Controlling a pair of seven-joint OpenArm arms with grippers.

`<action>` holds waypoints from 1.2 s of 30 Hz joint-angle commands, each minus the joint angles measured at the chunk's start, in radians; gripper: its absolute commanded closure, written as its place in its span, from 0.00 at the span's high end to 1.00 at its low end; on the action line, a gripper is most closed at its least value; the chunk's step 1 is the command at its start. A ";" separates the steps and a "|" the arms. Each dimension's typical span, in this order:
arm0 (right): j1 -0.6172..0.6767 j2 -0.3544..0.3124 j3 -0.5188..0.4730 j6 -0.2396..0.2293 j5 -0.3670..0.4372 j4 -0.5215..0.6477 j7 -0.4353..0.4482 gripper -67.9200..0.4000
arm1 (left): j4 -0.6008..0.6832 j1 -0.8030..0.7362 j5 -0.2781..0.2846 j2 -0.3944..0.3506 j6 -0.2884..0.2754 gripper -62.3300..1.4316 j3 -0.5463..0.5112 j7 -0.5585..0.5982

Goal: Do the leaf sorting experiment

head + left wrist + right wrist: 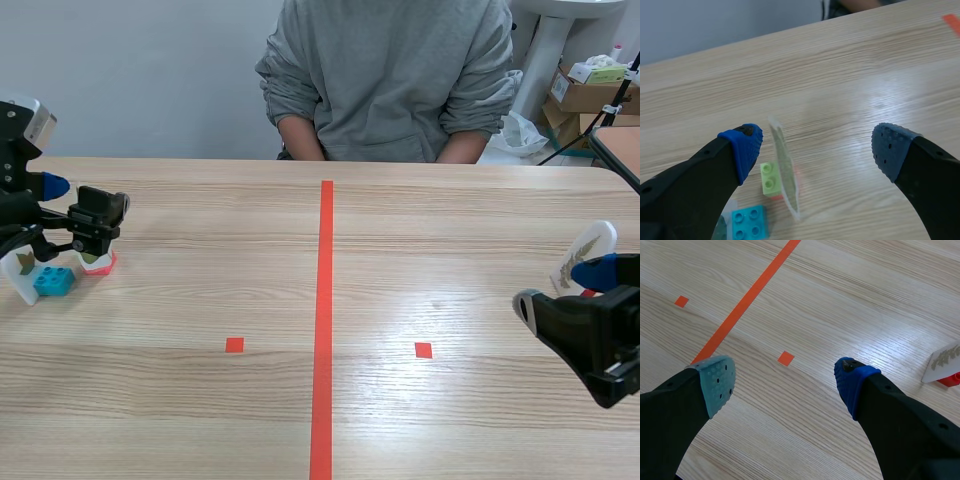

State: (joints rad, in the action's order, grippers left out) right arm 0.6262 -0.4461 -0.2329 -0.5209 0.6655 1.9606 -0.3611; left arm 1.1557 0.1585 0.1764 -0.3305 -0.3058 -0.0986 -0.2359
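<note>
Checking the left wrist view first: left gripper [817, 145] is partly open and holds nothing. A laminated leaf card [784, 170] stands on edge between the fingers, nearer the brighter blue pad. A green brick [769, 179] touches its side and a teal brick [750, 222] sits just beside. We see the card edge-on, long axis standing upright from the table. We judge it light, thin, slick and bendy. Best hold is probably a gentle pinch across the flat faces, low near the brick.

Right wrist view: right gripper [785, 380] is also partly open and empty, over bare table [865, 300]. A second leaf card [944, 359] on a red brick [951, 380] sits beside the blue-padded finger, well apart, tilted, flat face toward us.

Scene view: both arms hover well above the table's sides, each by its own card. A person [390, 70] sits across.
</note>
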 commanded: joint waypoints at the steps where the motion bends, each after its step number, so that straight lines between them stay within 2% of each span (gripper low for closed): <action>1: -0.011 -0.011 -0.003 0.000 0.007 0.009 0.008 0.61 | 0.053 -0.030 0.031 -0.024 -0.030 0.77 -0.003 -0.002; 8: -0.011 -0.011 -0.003 0.000 -0.008 0.009 0.008 0.61 | 0.307 -0.229 0.153 -0.077 -0.134 0.77 -0.003 -0.079; 10: -0.011 -0.011 -0.003 0.000 -0.008 0.009 0.008 0.61 | 0.373 -0.292 0.165 -0.086 -0.155 0.77 -0.003 -0.080; 20: -0.011 -0.011 -0.003 0.000 -0.007 0.008 0.008 0.61 | 0.627 -0.541 0.173 -0.092 -0.163 0.77 -0.003 -0.106; 24: -0.011 -0.011 -0.003 0.000 -0.007 -0.009 0.008 0.61 | 0.686 -0.611 0.182 -0.092 -0.173 0.77 -0.003 -0.106; 27: -0.011 -0.011 -0.003 -0.004 -0.006 -0.027 0.010 0.61 | 0.713 -0.654 0.243 -0.105 -0.195 0.77 -0.003 -0.106; 32: -0.011 -0.019 -0.002 -0.004 0.002 -0.055 0.049 0.61 | 0.731 -0.717 0.307 -0.130 -0.215 0.77 -0.003 -0.106; 36: -0.012 -0.034 -0.002 -0.004 0.028 -0.088 0.068 0.61 | 0.731 -0.742 0.311 -0.139 -0.216 0.77 -0.003 -0.106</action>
State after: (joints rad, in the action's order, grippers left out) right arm 0.6262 -0.4610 -0.2329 -0.5247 0.6758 1.8771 -0.3107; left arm 1.8774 -0.5880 0.4801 -0.4706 -0.5209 -0.0986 -0.3557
